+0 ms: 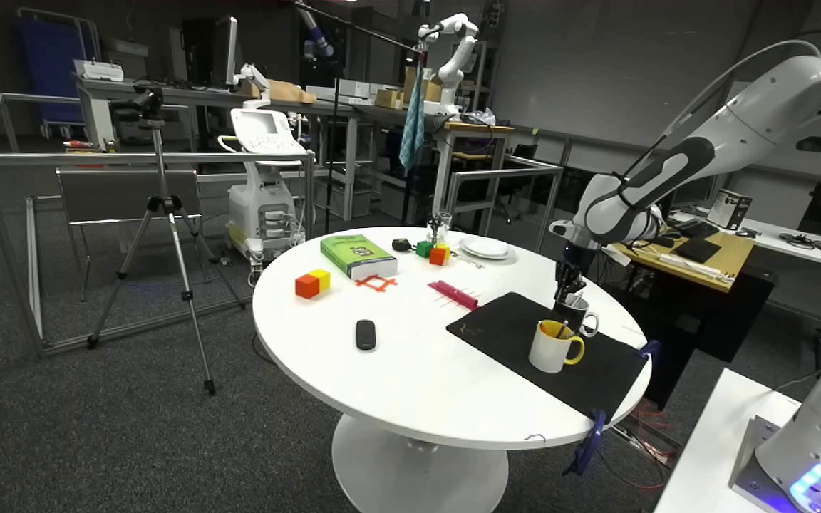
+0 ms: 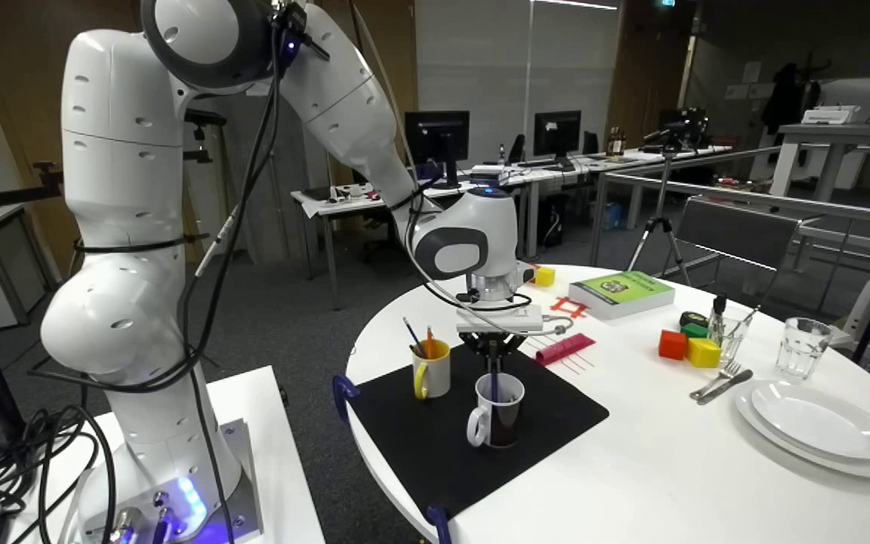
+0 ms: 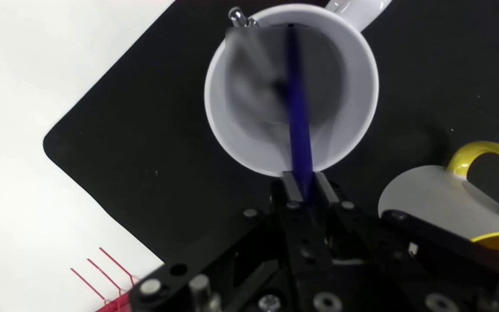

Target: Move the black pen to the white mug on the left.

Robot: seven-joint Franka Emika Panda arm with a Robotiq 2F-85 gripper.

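Clamping a slim dark blue pen [image 3: 300, 143] between its two flat fingertips, the black metal gripper [image 3: 306, 184] fills the lower part of the wrist view, both sides pressed against the pen. From there the pen runs over the round mouth of a dark-sided ceramic mug [image 3: 364, 86] with a white inside and a white handle. Two shiny metal ends [image 3: 237, 16] poke out past its rim. The inside is blurred, so whether the pen touches the bottom cannot be told. Under the mug lies a flat black mat [image 3: 154, 130]; at lower right, a cream-white ceramic mug [image 3: 427, 199] with a yellow loop handle is partly covered by the gripper.

In an exterior view, the white jointed robot arm [image 2: 352, 113] bends down over a round white table [image 2: 631, 468]. The pen hangs upright, its lower part against the dark-sided mug's white inside. Near that mug but apart from it, the cream-white mug holds a slim dark pencil [image 2: 415, 337] and an orange pencil [image 2: 430, 341].

In an exterior view, a thick green-covered book [image 1: 359, 255], a pink cylinder [image 1: 455, 294] and an oblong black object [image 1: 365, 335] lie on the table. The cream-white mug partly hides the dark-sided mug, and the gripper is just above the latter.
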